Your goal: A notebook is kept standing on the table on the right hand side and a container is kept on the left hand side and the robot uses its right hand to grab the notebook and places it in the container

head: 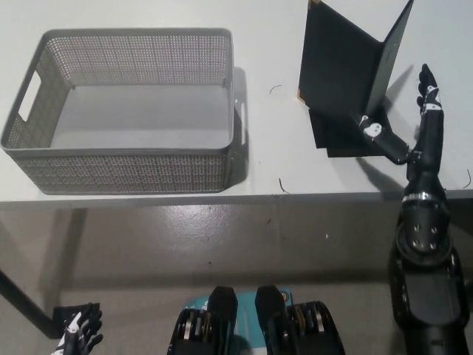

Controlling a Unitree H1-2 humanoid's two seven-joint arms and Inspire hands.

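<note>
The white worktop (266,159) carries a grey container (126,111) and a standing notebook (347,66); below lies grey floor (222,244). The right hand (414,126) is beside the notebook with fingers (427,92) spread, seemingly holding nothing; the left hand (77,339) rests low, state unclear.

Single head view, steeply down over table (266,44) edge

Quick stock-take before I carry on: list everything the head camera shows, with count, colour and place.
table: one, white, spanning the upper picture
container: one, grey mesh basket with cut-out handles, on the table at left, nothing in it
notebook: one, black, standing open on the table at right
floor: grey, below the table edge
left hand: black and white, low at bottom left, idle
right hand: black, fingers spread, beside the notebook's right cover
</note>
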